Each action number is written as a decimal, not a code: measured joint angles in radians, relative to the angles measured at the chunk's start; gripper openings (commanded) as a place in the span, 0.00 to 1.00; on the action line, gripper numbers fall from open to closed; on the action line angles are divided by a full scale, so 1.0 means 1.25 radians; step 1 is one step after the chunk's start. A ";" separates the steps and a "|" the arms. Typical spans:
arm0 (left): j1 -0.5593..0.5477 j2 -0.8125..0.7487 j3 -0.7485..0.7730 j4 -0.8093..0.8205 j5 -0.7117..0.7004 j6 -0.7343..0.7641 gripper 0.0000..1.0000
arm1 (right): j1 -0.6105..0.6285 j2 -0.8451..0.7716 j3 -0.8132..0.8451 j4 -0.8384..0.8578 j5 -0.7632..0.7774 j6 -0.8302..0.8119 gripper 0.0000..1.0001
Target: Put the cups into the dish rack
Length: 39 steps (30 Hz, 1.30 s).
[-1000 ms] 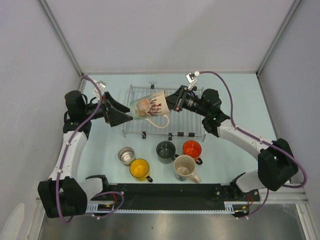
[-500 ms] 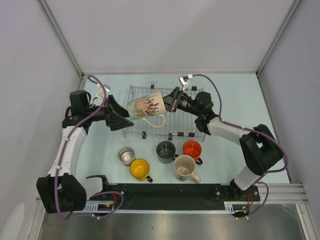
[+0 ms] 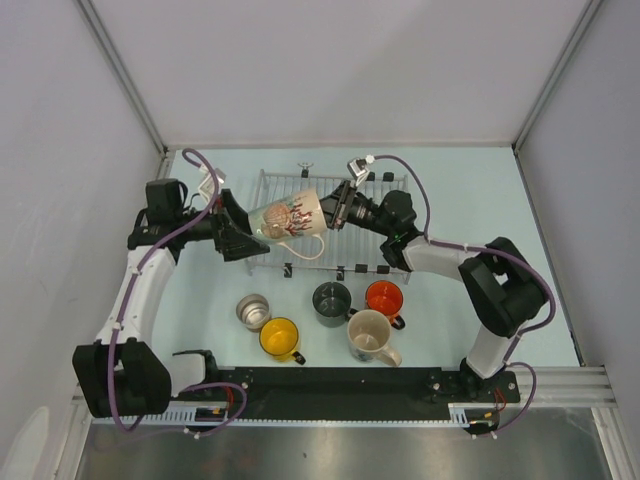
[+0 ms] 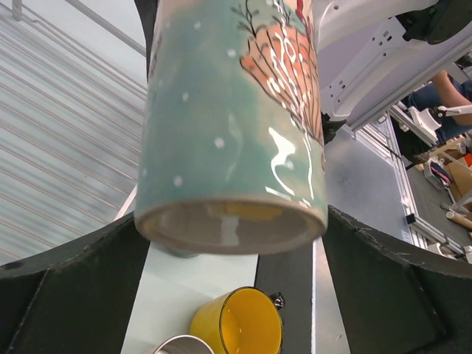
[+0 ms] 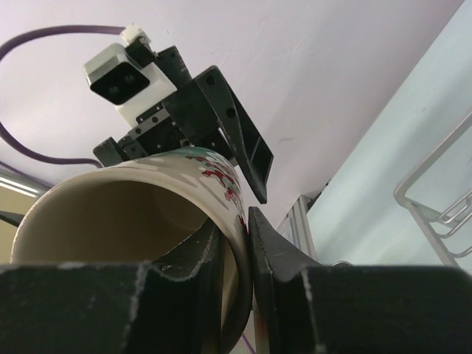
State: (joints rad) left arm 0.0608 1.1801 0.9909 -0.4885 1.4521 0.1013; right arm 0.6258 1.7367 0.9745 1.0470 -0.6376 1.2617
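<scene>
My right gripper (image 3: 333,210) is shut on the rim of a beige patterned mug (image 3: 290,217), one finger inside and one outside (image 5: 247,221). It holds the mug on its side above the left part of the dish rack (image 3: 375,235). My left gripper (image 3: 244,236) is open, its fingers (image 4: 66,295) on either side of the mug's base (image 4: 228,225); I cannot tell whether they touch it. On the table in front of the rack stand the steel cup (image 3: 253,310), yellow cup (image 3: 280,338), dark grey cup (image 3: 331,302), orange-red cup (image 3: 384,298) and second beige mug (image 3: 370,337).
The rack wires (image 4: 59,147) lie to the left in the left wrist view, with the yellow cup (image 4: 236,324) under the mug. White walls close in the table on three sides. A black rail (image 3: 340,380) runs along the near edge.
My right arm has carried the mug left and laid it flatter. The mug's base now sits between the left gripper's open fingers. The left gripper has shifted slightly right.
</scene>
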 measured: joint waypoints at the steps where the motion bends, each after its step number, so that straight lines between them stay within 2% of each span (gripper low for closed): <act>1: 0.000 0.005 0.003 -0.002 0.000 0.005 1.00 | 0.005 0.006 0.000 0.008 -0.001 0.003 0.00; 7: 0.000 0.017 0.011 -0.027 0.001 0.033 0.98 | 0.031 0.029 0.000 0.022 -0.003 0.005 0.00; 11: 0.000 0.016 0.013 -0.045 0.012 0.046 0.74 | 0.036 0.039 0.000 0.037 -0.001 0.008 0.00; 13: 0.000 0.014 0.014 -0.050 0.009 0.048 0.72 | 0.036 0.049 0.000 0.054 0.001 0.015 0.00; 15: 0.000 0.013 0.014 -0.055 0.003 0.049 0.65 | 0.037 0.063 0.003 0.073 0.001 0.022 0.00; 18: 0.002 0.011 0.014 -0.061 -0.007 0.049 0.63 | 0.039 0.077 0.008 0.084 0.001 0.027 0.00; 21: 0.006 0.009 0.019 -0.069 -0.013 0.049 0.79 | 0.042 0.091 0.014 0.102 0.003 0.038 0.00; 22: 0.006 0.008 0.022 -0.072 -0.015 0.049 0.80 | 0.043 0.095 0.015 0.110 0.003 0.040 0.00; 23: 0.007 0.006 0.025 -0.075 -0.019 0.049 0.74 | 0.043 0.100 0.016 0.119 0.005 0.044 0.00; 24: 0.007 0.005 0.027 -0.078 -0.023 0.049 0.57 | 0.045 0.107 0.018 0.132 0.008 0.049 0.00; 25: 0.008 0.003 0.029 -0.081 -0.026 0.049 0.07 | 0.045 0.112 0.018 0.141 0.009 0.053 0.00; 26: 0.008 0.003 0.030 -0.084 -0.028 0.049 0.00 | 0.046 0.117 0.018 0.150 0.011 0.057 0.00; 31: 0.016 0.003 0.040 -0.103 -0.035 0.054 0.00 | 0.052 0.135 0.018 0.183 0.023 0.072 0.01; 36: 0.028 0.003 0.042 -0.123 -0.030 0.068 0.00 | 0.052 0.135 0.013 0.187 0.025 0.078 0.28; 37: 0.030 0.003 0.042 -0.128 -0.029 0.069 0.00 | 0.049 0.135 0.009 0.190 0.025 0.079 0.42; 39: 0.032 0.002 0.042 -0.132 -0.029 0.079 0.00 | 0.047 0.134 0.003 0.188 0.020 0.085 0.45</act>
State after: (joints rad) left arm 0.1013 1.1820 1.0439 -0.6540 1.4155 0.2001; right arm 0.6842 1.9038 0.9787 1.2823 -0.6121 1.3674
